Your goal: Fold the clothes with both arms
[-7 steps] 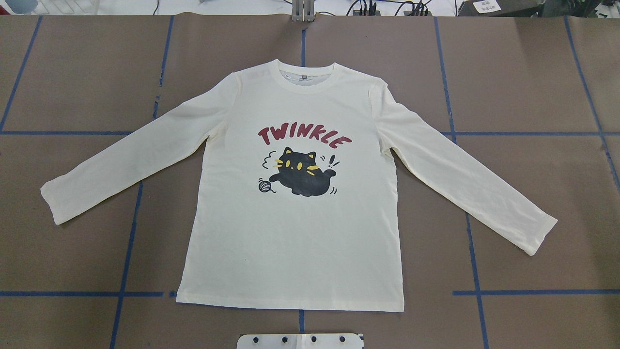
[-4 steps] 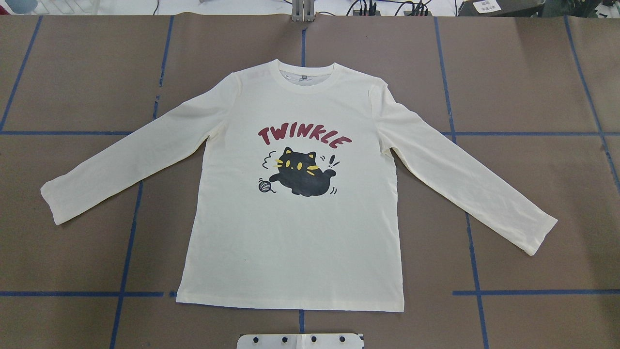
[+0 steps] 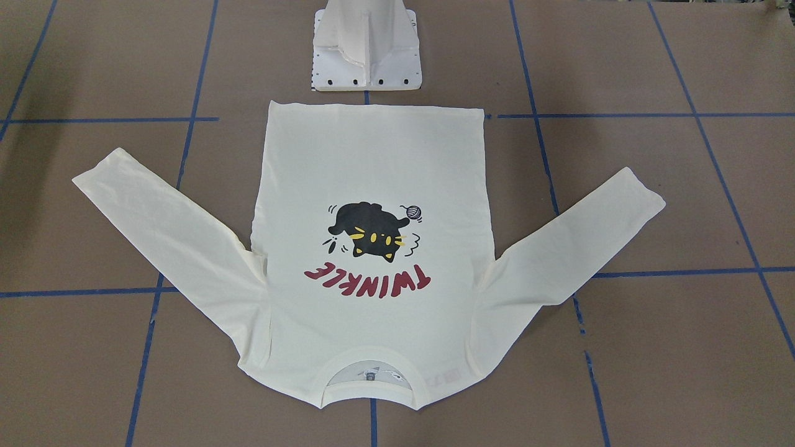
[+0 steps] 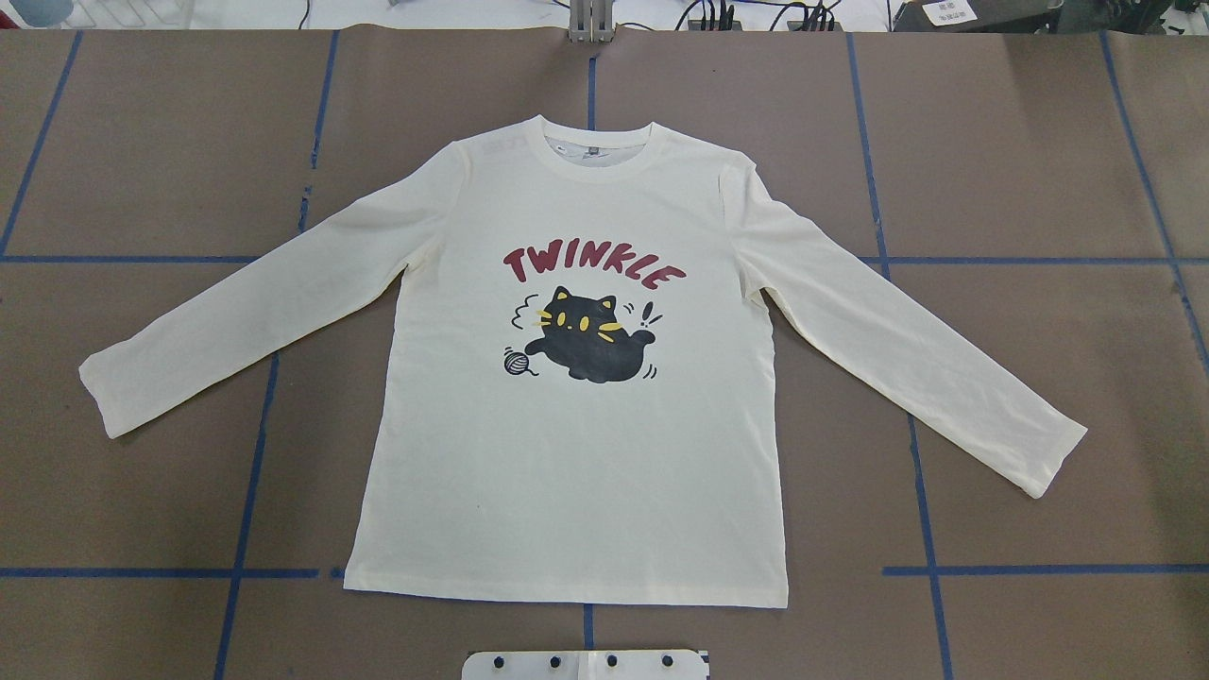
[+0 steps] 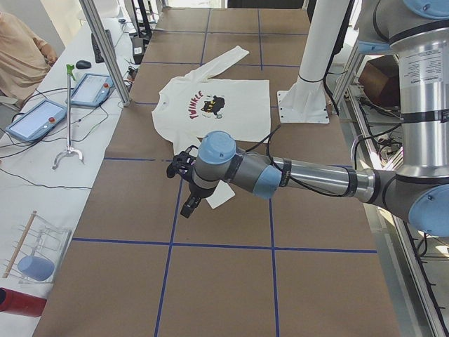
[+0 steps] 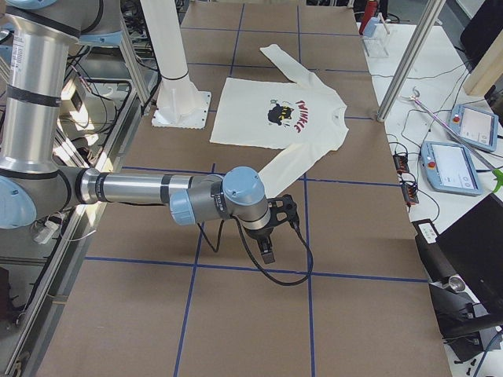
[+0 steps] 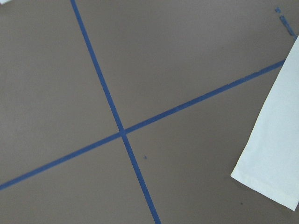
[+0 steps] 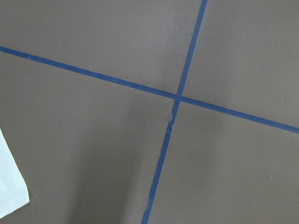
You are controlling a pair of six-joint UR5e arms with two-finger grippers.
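1. On the brown paper-covered worktop (image 4: 142, 170), which is crossed by blue tape lines (image 4: 255, 425), the cream long-sleeved thin shirt with a black cat print and dark red "TWINKLE" lettering (image 4: 567, 453) lies flat with the print up. Its hem is near the white pedestal base (image 3: 366, 56), its collar is on the far side, and both sleeves are spread outward.
2. No fold has been made. I judge the task to be at its first step, the approach to a first grasp.
3. The left arm's black two-finger gripper (image 5: 188, 207) hangs above the worktop near the left sleeve cuff (image 4: 99, 397). Its wrist view catches that cuff at the frame's right edge, with bare paper elsewhere. The shirt lies untouched, so the gripper has no hold of it. How far the jaws stand apart I cannot tell from the side view.
4. The right arm's black two-finger gripper (image 6: 269, 253) hangs just off the right sleeve cuff (image 4: 1058, 463). It too has no hold of the shirt, and its opening cannot be told either.
5. The next move probably calls for each gripper to shift over its cuff, come down and pinch the thin edge. Cloth lying flat on paper may be hard to get under.
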